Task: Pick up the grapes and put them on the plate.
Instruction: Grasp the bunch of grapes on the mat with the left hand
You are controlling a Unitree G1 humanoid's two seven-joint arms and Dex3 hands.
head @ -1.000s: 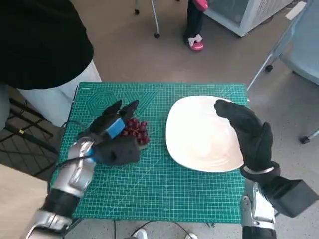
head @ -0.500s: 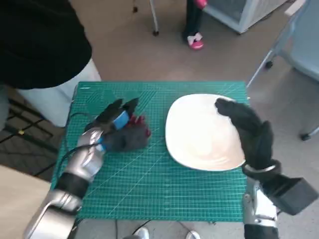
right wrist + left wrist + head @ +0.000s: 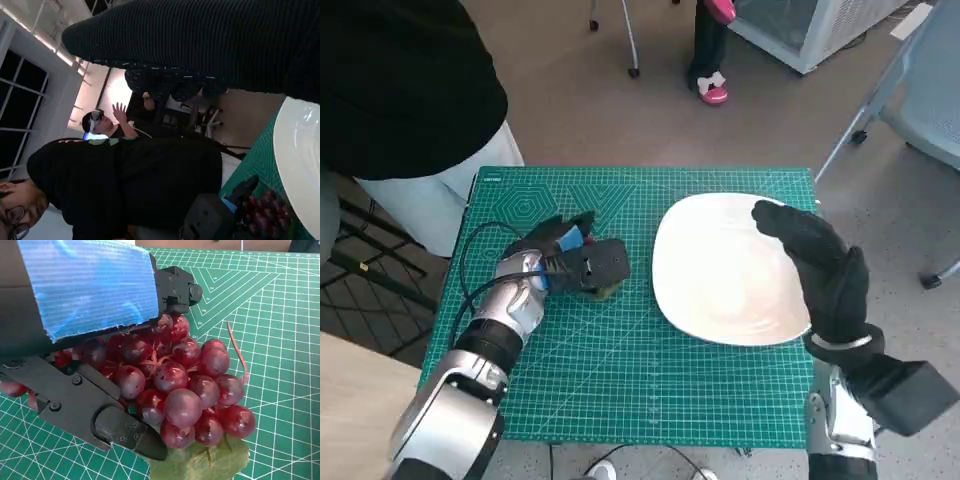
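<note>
Left wrist view: the left hand (image 3: 95, 340) closes around the grapes (image 3: 185, 390) on the green mat (image 3: 280, 315) — the right hand (image 3: 815, 265), fingers loosely extended and empty, hovers over the white plate (image 3: 710, 290).

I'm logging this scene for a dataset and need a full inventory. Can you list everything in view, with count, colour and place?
Bunch of dark red grapes: one, on the mat's left part, under the left hand.
Green leaf: one, by the bunch.
White round plate: one, on the mat's right part.
Green grid cutting mat: one, covering the table.
Person in black top and pale trousers: one, beyond the table's left corner.
Pink shoe: one, on the floor beyond the table.
Left hand: black, blue tape, fingers around the grapes.
Right hand: black glove, over the plate's right rim, holding nothing.
</note>
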